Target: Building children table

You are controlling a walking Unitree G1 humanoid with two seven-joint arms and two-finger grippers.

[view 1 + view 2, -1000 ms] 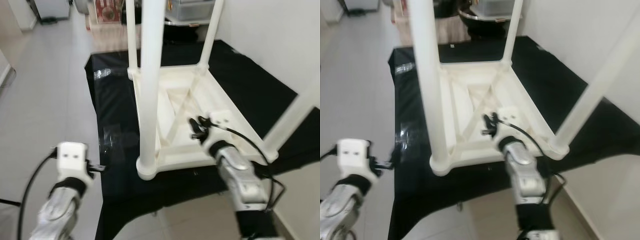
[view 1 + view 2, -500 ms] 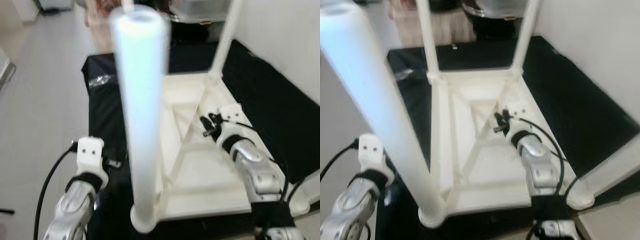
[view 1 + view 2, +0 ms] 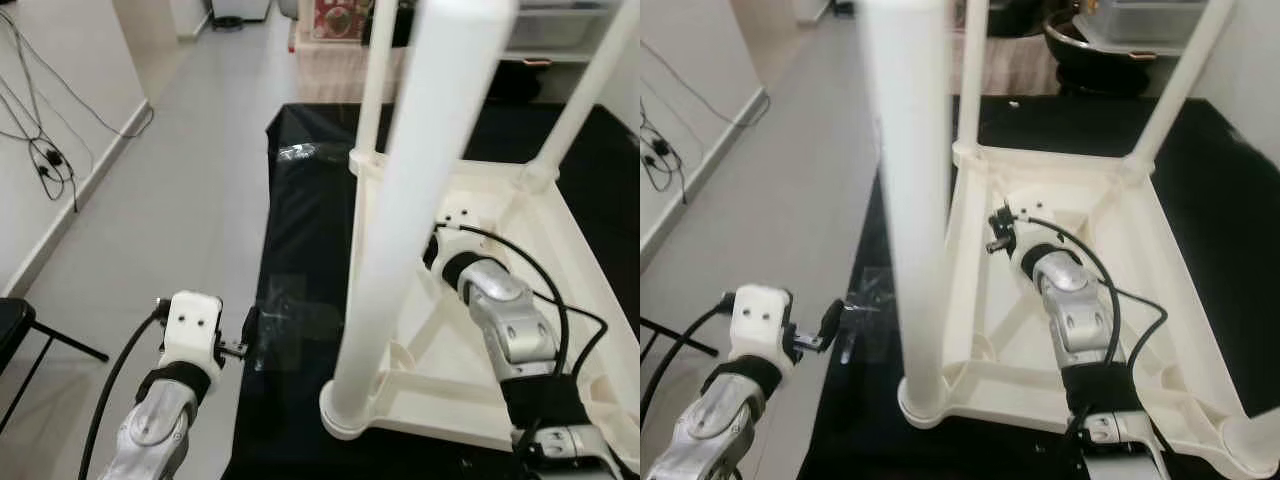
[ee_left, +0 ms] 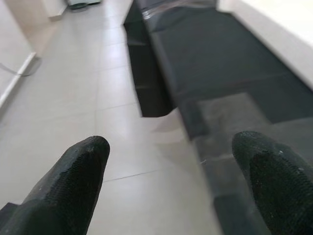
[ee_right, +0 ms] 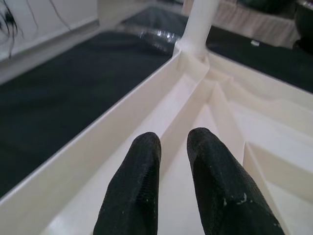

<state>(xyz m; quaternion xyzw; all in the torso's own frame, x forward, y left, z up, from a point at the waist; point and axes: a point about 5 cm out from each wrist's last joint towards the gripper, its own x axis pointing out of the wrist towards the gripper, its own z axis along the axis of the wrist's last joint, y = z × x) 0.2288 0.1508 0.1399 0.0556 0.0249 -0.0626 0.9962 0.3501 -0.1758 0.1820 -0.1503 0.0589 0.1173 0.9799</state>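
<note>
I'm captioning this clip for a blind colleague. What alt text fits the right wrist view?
The right gripper, its two black fingers nearly together and holding nothing, hovers over the ribbed underside of an upturned white plastic table. One table leg rises from the far corner, and a black mat lies beside the table.

The upturned table (image 3: 560,260) lay on the mat (image 3: 300,250), legs up. The right gripper (image 3: 998,232) hovered inside its frame; the left gripper (image 3: 243,345), apparently over the mat's left edge.
</note>
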